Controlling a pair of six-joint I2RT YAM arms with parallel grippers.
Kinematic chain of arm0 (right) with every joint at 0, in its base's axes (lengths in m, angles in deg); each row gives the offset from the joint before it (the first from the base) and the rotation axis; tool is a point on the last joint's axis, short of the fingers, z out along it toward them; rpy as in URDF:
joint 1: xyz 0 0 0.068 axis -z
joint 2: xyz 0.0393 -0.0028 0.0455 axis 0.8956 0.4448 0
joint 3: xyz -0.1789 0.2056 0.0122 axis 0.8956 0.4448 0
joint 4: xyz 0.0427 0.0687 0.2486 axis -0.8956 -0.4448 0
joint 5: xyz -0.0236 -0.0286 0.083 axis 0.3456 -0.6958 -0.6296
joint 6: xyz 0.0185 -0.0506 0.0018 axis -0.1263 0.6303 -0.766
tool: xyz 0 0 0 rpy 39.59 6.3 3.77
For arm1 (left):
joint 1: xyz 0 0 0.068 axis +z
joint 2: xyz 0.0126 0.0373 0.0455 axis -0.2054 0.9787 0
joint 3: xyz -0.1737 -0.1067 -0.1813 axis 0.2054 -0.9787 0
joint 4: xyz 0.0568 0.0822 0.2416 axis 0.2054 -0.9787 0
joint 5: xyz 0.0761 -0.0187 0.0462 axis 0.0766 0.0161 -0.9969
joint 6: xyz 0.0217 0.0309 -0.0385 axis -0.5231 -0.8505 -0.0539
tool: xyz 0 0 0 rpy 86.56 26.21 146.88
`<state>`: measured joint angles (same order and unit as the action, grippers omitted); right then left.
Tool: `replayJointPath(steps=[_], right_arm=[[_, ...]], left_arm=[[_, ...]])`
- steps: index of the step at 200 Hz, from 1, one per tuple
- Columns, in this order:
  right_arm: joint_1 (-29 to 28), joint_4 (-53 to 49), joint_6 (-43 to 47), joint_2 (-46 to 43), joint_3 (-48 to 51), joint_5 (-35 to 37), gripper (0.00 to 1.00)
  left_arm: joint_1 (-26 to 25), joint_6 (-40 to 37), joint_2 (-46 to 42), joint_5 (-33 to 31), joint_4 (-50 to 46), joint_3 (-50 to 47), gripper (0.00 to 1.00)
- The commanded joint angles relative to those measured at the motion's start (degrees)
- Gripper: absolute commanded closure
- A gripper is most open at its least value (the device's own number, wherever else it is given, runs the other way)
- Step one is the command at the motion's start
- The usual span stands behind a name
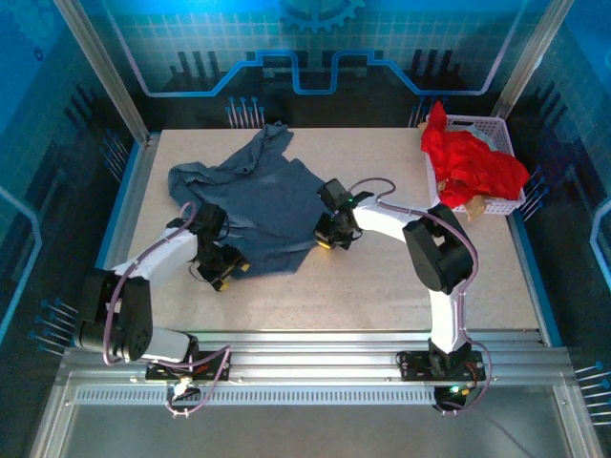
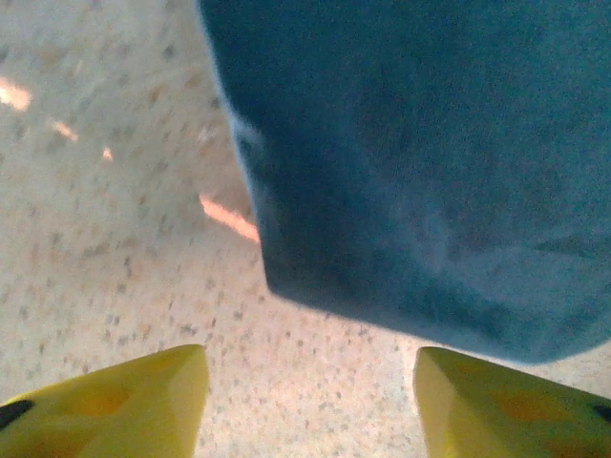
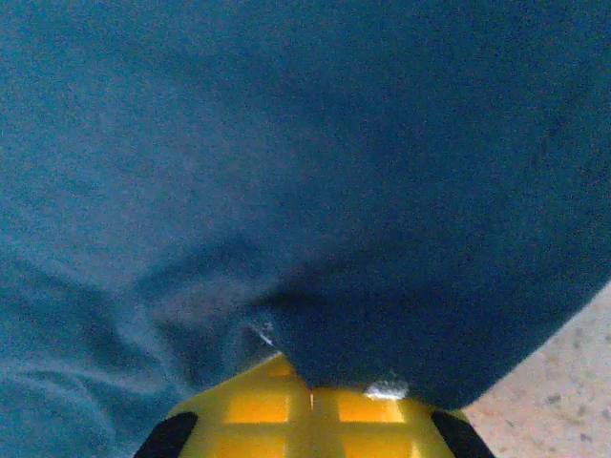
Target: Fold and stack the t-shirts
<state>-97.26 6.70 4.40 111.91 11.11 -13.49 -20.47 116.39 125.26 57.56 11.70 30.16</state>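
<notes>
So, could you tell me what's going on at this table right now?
Two robot arms are working on the blue-grey t-shirt, which lies rumpled on the table. The right gripper is shut on the shirt's right-hand edge. The left gripper is open at the shirt's near-left corner, its fingers over bare tabletop and not yet around the cloth. The red t-shirt sits bunched in the white basket at the far right corner. Nothing is folded yet.

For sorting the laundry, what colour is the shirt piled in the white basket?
Bright red; the red t-shirt shows best in the top external view.
</notes>
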Motion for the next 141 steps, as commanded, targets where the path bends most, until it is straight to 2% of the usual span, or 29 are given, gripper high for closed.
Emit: replayJointPath(steps=[1,13,38,83,117,141], right_arm=[[0.56,-0.38,3.77,-2.46,-2.03,4.69,1.0],[0.45,-1.23,5.22,-4.89,-1.72,5.86,1.0],[0.29,-3.01,7.61,-10.72,-0.16,7.62,1.0],[0.61,-6.46,12.56,-21.63,2.63,11.04,1.0],[2.76,-9.2,16.35,-27.01,1.61,11.84,1.0],[6.18,-9.5,17.91,-28.19,1.32,11.76,1.0]], left_arm=[[0.96,-2.9,4.3,-1.58,6.01,0.9,0.53],[1.15,-3.68,5.91,-1.09,7.5,1.44,0.66],[1.07,-4.32,5.79,0.49,8.99,1.78,1.0],[-2.89,-1.85,-7.14,4.18,3.51,0.6,1.0],[-4.76,1.42,-16.01,12.24,3.17,-2.01,1.0],[-4.83,2.55,-17.7,16.36,4.98,-1.74,1.0]])
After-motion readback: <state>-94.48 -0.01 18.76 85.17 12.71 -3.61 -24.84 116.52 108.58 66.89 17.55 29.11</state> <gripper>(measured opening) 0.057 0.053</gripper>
